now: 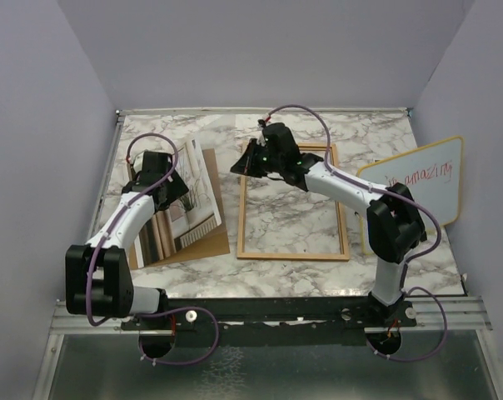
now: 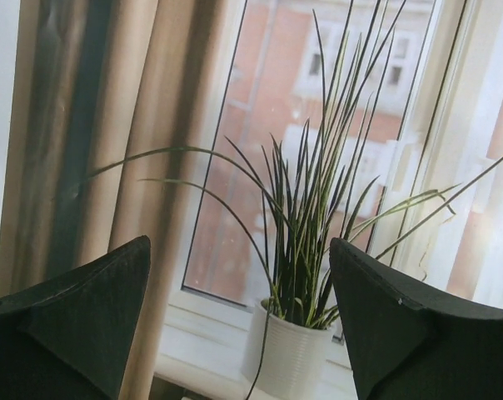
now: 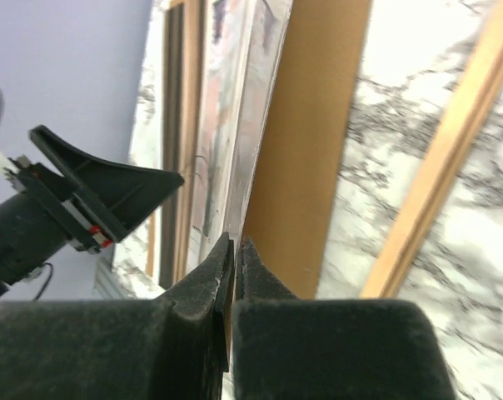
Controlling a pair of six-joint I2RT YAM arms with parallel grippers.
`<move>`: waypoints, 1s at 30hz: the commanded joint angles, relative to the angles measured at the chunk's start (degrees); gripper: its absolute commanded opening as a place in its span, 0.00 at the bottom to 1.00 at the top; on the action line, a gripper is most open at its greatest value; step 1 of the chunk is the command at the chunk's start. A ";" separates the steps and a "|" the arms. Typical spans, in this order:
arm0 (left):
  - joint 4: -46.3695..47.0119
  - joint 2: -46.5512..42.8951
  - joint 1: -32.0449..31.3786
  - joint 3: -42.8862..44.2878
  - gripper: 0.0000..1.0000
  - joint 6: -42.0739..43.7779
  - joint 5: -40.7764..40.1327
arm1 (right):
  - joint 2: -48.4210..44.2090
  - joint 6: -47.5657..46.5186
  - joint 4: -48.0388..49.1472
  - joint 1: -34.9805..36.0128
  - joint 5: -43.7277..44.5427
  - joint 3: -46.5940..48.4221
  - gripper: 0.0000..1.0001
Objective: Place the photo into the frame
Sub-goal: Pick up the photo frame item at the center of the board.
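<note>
The photo (image 1: 193,196) of curtains, a window and a potted plant lies on the brown back board (image 1: 211,237) at the left of the table. My left gripper (image 1: 175,185) hovers open just above it, and the print (image 2: 301,167) fills the left wrist view between the two spread fingers (image 2: 85,325). The frame's empty wooden rim (image 1: 293,254) lies flat in the middle, marble showing through. My right gripper (image 1: 235,169) reaches to the board's right edge. In the right wrist view its jaws (image 3: 235,246) are shut, with the thin brown board edge (image 3: 318,125) and the photo's edge (image 3: 235,100) running into them.
A yellow-rimmed whiteboard (image 1: 426,187) with red writing leans at the right side of the table. Grey walls close in the table on three sides. The left gripper's finger (image 3: 110,187) shows beside the photo in the right wrist view.
</note>
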 commanded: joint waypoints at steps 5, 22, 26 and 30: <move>0.51 1.03 0.33 -3.75 0.89 -1.07 -0.06 | -9.17 -3.75 -5.94 -0.51 8.35 -10.35 0.00; 7.97 8.05 0.26 -12.18 0.66 -4.40 5.41 | -8.90 7.61 21.49 -5.27 -7.94 -32.58 0.24; 8.45 8.72 0.27 -12.50 0.65 -4.49 5.68 | -6.50 9.14 25.41 -5.27 -10.85 -32.28 0.41; 8.51 9.00 0.28 -12.31 0.65 -4.40 5.77 | -4.49 10.01 27.38 -5.27 -12.69 -31.00 0.49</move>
